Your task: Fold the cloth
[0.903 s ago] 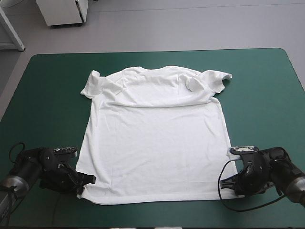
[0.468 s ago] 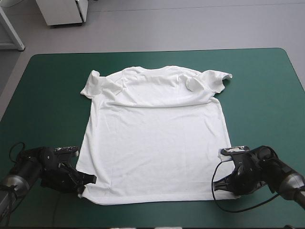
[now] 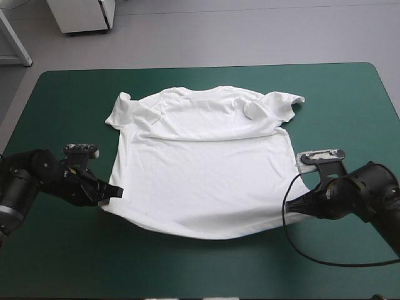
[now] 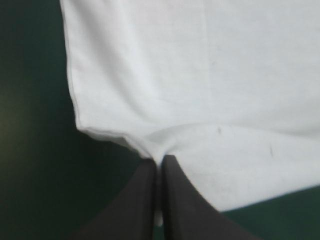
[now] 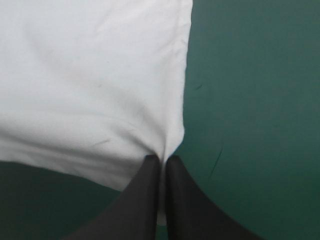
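Now left pincer (image 3: 116,192) and right pincer (image 3: 290,208), pinching T-shirt (image 3: 200,169) hem corners, have lifted them.

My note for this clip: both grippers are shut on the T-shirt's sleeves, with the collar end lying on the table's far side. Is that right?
Not the sleeves: the high view shows the left gripper and right gripper shut on the near hem corners of the T-shirt. The collar end part is right.

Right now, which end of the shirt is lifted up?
The T-shirt's hem end, pinched by the left gripper and right gripper; the collar end lies flat.
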